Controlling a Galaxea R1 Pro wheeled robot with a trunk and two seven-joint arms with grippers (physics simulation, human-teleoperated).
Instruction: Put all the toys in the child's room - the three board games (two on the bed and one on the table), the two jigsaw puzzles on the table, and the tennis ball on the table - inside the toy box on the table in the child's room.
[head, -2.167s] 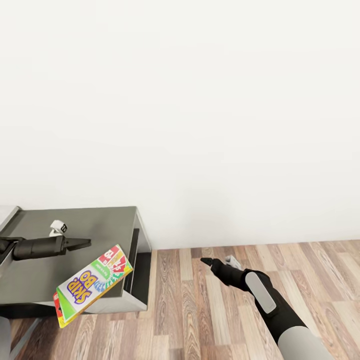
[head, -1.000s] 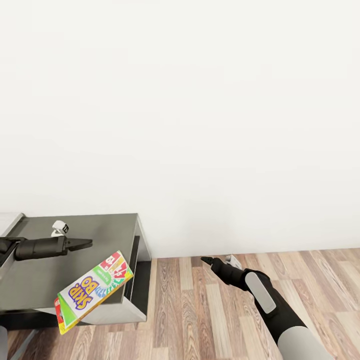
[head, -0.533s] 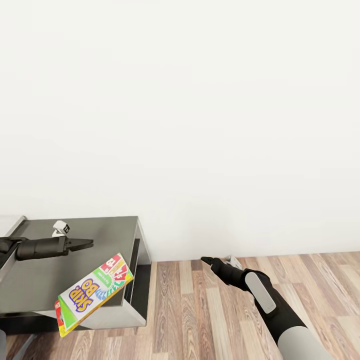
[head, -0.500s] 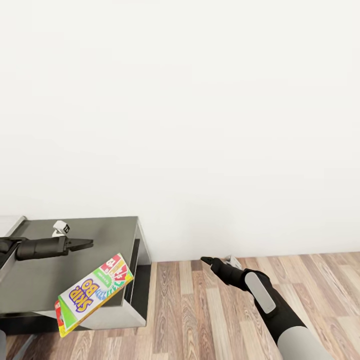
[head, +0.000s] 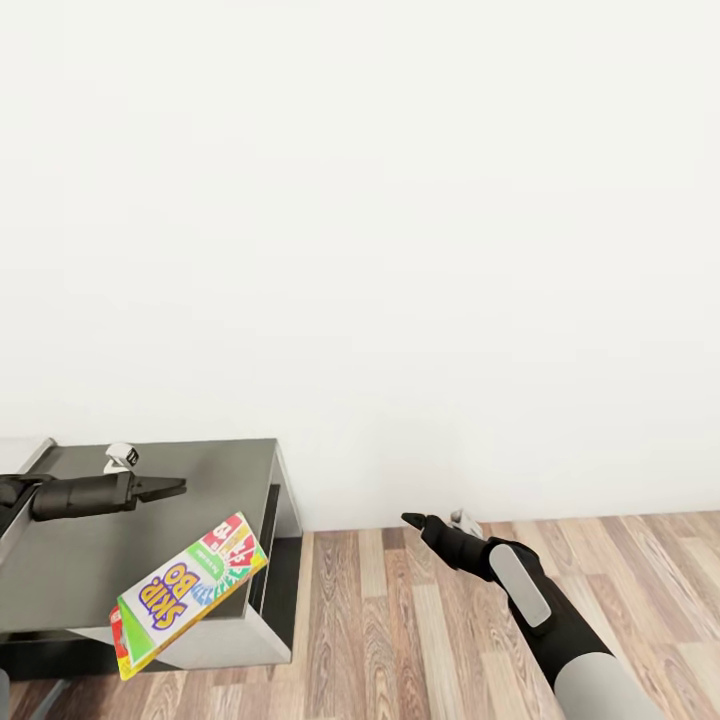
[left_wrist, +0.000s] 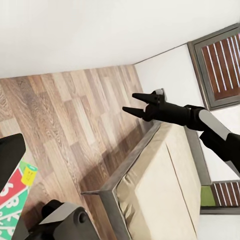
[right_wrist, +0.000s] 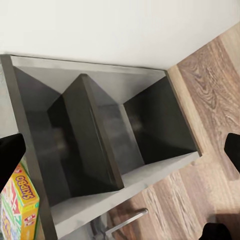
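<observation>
View shifted slightly; SKIP-BO box (head: 187, 593) unmoved, lying tilted on dark-grey desk wing (head: 150, 520), below left gripper (head: 176, 488). Grip state of left gripper and of right gripper (head: 410, 520): both open and empty.

The floor (head: 420, 640) is matt wood plank. The tabletop (head: 90, 540) looks smooth, dark grey, faintly sheened. The SKIP-BO box (head: 185, 592) is glossy printed cardboard.

dark-grey open shelf unit (right_wrist: 100, 145) | SKIP-BO box (right_wrist: 17, 207) | wood-plank floor (right_wrist: 212, 90)

Black right arm (head: 530, 600) with grey panel, light-grey sleeve; pointed black fingers (head: 412, 521).
</observation>
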